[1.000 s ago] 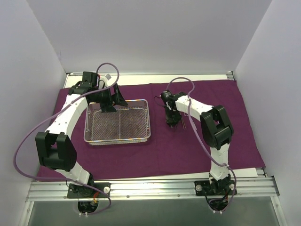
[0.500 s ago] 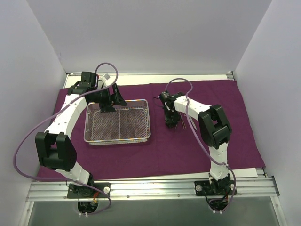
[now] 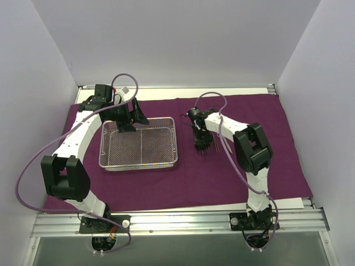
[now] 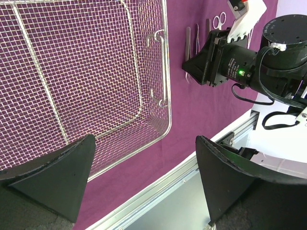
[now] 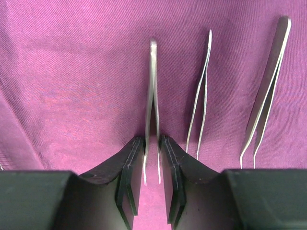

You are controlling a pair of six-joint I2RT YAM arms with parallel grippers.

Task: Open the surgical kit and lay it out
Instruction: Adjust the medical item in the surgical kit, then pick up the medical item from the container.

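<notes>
We should part the right gripper (image 5: 152, 160) a little wider and lift it straight up, so the forceps (image 5: 152, 86) is not dragged out of line with the two other forceps (image 5: 201, 100) on the purple cloth (image 5: 72, 72), right of the mesh tray (image 3: 138, 165). The forceps lies flat between the narrowly spaced fingers, but we cannot tell whether they pinch it. The left gripper (image 4: 144, 153) is spread wide and empty, and hovers over the tray's far left part.
</notes>
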